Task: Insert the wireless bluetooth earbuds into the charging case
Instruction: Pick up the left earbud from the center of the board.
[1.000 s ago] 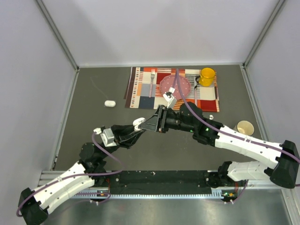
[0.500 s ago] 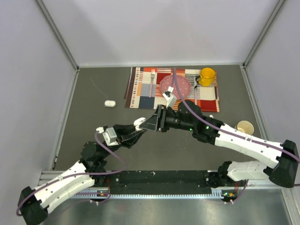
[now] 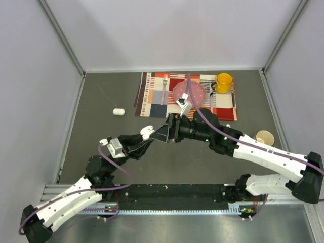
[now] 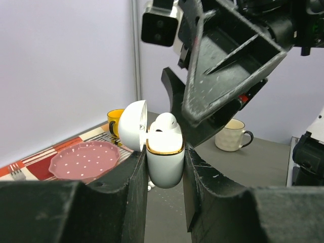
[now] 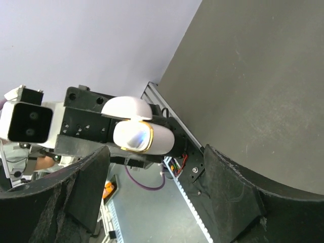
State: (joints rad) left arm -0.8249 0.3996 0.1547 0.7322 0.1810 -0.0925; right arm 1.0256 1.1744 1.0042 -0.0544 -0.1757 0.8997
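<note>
High rear overview, opposing close wrist views sharing charging case [image 4: 165, 164]

The right gripper [image 3: 159, 134] has spread its jaws. In its wrist view they now stand wide apart on either side of the case [image 3: 147, 130]. In the top view, just left of centre, its tips have hardly moved. The left gripper [image 3: 145, 135] has carried the case slightly up and to the left, so more of its white shows past the black finger. The left arm's grey camera block [image 3: 115, 147] is a touch further left than half a second ago.
</note>
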